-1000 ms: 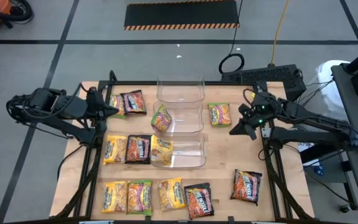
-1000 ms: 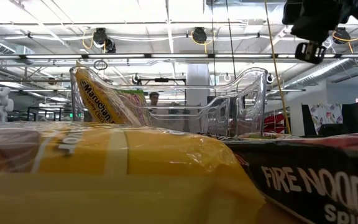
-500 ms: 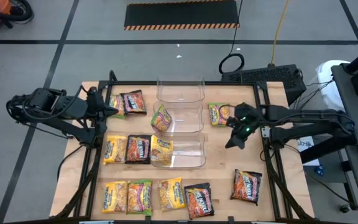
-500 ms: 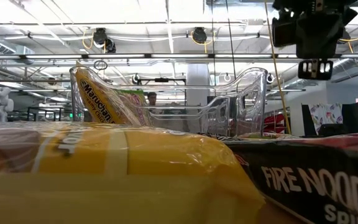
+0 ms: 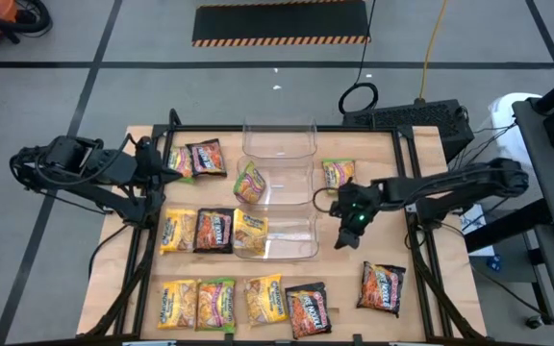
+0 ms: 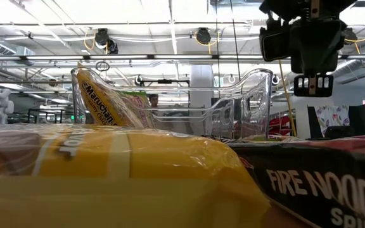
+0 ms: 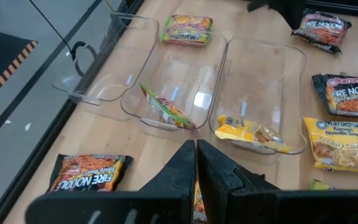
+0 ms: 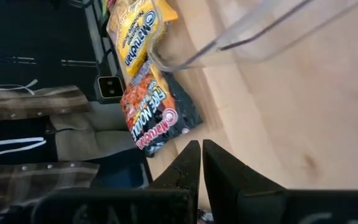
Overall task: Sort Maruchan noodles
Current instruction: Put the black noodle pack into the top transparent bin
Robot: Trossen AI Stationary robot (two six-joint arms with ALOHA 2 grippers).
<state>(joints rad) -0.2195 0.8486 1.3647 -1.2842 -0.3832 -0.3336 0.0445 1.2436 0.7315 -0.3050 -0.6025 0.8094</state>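
Grey floor tiles surround the wooden table (image 5: 354,279), with a hazard-striped mat (image 5: 280,23) beyond its far edge. Three clear bins (image 5: 279,187) sit in a row at the table's middle; Maruchan noodles (image 5: 234,300) lie along the near edge, toward the left edge, and two packets lean inside the bins. The right gripper (image 5: 344,239), fingers shut and empty, hangs just beside the nearest bin. The left gripper (image 5: 180,171), also shut, waits at the far left corner. Packets pressed close block the lower part of the low view.

Noodle packets (image 5: 210,231) around clear bins (image 5: 279,188)
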